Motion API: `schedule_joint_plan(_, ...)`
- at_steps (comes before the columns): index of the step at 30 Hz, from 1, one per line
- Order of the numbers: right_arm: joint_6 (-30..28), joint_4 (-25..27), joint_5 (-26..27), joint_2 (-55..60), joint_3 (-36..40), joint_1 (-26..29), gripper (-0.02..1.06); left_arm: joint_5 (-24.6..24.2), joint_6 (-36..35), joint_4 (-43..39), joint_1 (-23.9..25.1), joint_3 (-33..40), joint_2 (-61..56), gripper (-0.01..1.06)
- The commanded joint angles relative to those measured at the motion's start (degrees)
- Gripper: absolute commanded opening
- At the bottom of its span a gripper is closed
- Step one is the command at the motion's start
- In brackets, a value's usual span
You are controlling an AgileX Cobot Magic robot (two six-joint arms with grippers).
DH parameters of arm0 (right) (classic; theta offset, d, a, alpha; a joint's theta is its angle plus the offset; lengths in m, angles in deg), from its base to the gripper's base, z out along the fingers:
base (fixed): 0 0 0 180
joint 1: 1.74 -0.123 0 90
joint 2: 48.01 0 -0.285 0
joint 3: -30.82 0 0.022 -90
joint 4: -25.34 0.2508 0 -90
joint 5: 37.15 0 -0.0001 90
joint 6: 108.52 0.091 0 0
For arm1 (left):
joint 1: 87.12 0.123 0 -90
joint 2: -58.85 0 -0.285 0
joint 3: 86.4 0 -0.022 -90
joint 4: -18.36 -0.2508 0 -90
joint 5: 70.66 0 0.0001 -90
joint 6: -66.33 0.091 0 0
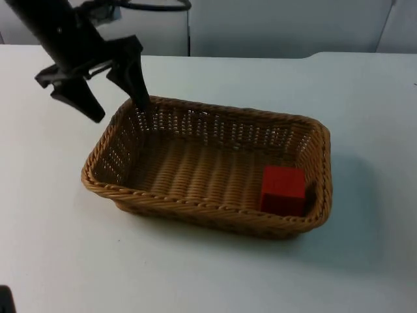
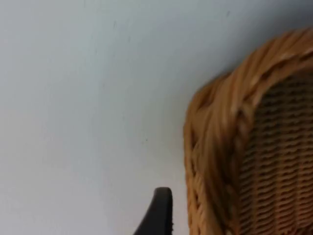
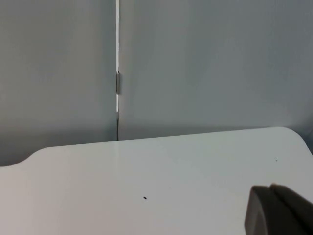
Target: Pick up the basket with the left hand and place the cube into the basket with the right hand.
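A woven wicker basket (image 1: 195, 202) sits on the white table, and a red cube (image 1: 283, 190) lies inside it in the near right corner. My left gripper (image 1: 117, 104) is open at the basket's far left corner. One of its fingers (image 1: 138, 91) reaches the rim there and the other (image 1: 85, 103) hangs outside over the table. In the left wrist view the basket's rim corner (image 2: 220, 127) is close beside a black fingertip (image 2: 159, 213). My right gripper (image 3: 279, 211) waits away from the basket, over bare table facing the partition wall.
The grey partition wall (image 1: 280, 26) bounds the table at the back, with a vertical seam (image 3: 117, 73) in it. White table top (image 1: 215, 274) surrounds the basket on all sides.
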Motion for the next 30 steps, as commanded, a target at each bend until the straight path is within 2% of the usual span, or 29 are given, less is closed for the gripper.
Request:
schedule_joint_plan(1, 0.3, 0.2, 0.5, -0.6, 0.5, 0.2, 0.0, -0.4, -1.4, -5.8, 0.0, -4.2, -2.6, 0.79)
schedule_joint_plan(2, 0.3, 0.2, 0.5, -0.6, 0.5, 0.2, 0.0, -0.4, -1.4, -5.8, 0.0, -4.2, -2.6, 0.79)
schedule_joint_plan(6, 0.3, 0.2, 0.2, -0.6, 0.5, 0.2, 0.0, -0.4, -6.6, -19.1, 0.8, -7.4, -5.0, 0.79)
schedule_joint_plan(9, 0.3, 1.1, 0.2, -0.6, 0.5, 0.2, 0.0, -0.4, -8.7, -19.0, 2.3, -7.5, -6.8, 0.76)
schedule_joint_plan(11, 0.3, 1.5, 0.4, -1.0, 0.5, 0.2, 0.0, -0.4, -9.0, -19.0, 3.5, -7.5, -9.9, 0.6)
schedule_joint_plan(12, 0.3, 1.2, 1.0, -1.8, 0.5, 0.2, 0.0, -0.4, -9.0, -19.3, 4.3, -7.5, -11.9, 0.45)
schedule_joint_plan(13, 0.3, 1.2, 1.0, -1.8, 0.5, 0.2, 0.0, -0.4, -9.0, -19.3, 4.3, -7.5, -11.9, 0.45)
schedule_joint_plan(15, 0.3, 0.1, 2.8, -4.8, 0.5, 0.2, 0.0, -0.4, -8.4, -20.5, 5.7, -7.5, -16.4, 0.03)
schedule_joint_plan(16, 0.3, 0.1, 3.8, -7.0, 0.5, 0.2, 0.0, -0.4, -7.8, -20.7, 6.5, -7.5, -19.3, 0.0)
schedule_joint_plan(18, 0.4, 0.6, 3.9, -9.2, 0.5, 0.2, 0.0, -0.4, -8.0, -20.7, 7.3, -7.5, -21.8, 0.0)
schedule_joint_plan(19, 0.9, 0.8, 3.4, -12.1, 0.5, 0.2, 0.0, -0.4, -8.2, -20.5, 7.9, -7.1, -27.0, 0.0)
schedule_joint_plan(20, 0.9, 0.8, 2.0, -15.1, 0.5, 0.2, 0.0, -0.4, -8.2, -20.5, 8.3, -6.4, -31.0, 0.0)
schedule_joint_plan(22, 2.7, -1.1, -5.2, -22.8, 0.9, 0.2, 0.0, -0.4, -7.7, -20.5, 8.4, -4.0, -39.0, 0.0)
schedule_joint_plan(24, 3.3, -1.8, -6.3, -24.5, 1.3, 0.2, 0.0, -0.4, -7.5, -20.5, 8.4, -3.1, -41.4, 0.0)
schedule_joint_plan(26, 13.1, -7.9, -7.9, -34.1, 5.9, 0.2, 0.0, -0.4, -6.7, -20.4, 8.4, 3.1, -53.5, 0.0)
schedule_joint_plan(27, 15.8, -9.3, -8.0, -38.7, 8.1, 0.2, 0.0, -0.4, -6.6, -20.5, 8.4, 5.7, -58.3, 0.0)
schedule_joint_plan(28, 17.9, -10.3, -8.0, -43.4, 11.0, 0.2, 0.0, 0.0, -6.6, -20.7, 8.4, 9.2, -65.3, 0.0)
schedule_joint_plan(29, 18.7, -10.7, -7.8, -47.5, 14.1, 0.2, 0.0, 3.0, -6.6, -20.7, 8.4, 12.8, -71.3, 0.0)
schedule_joint_plan(30, 18.7, -10.7, -7.8, -47.5, 14.1, 0.2, 0.0, 3.0, -6.6, -20.7, 8.4, 12.8, -71.3, 0.0)
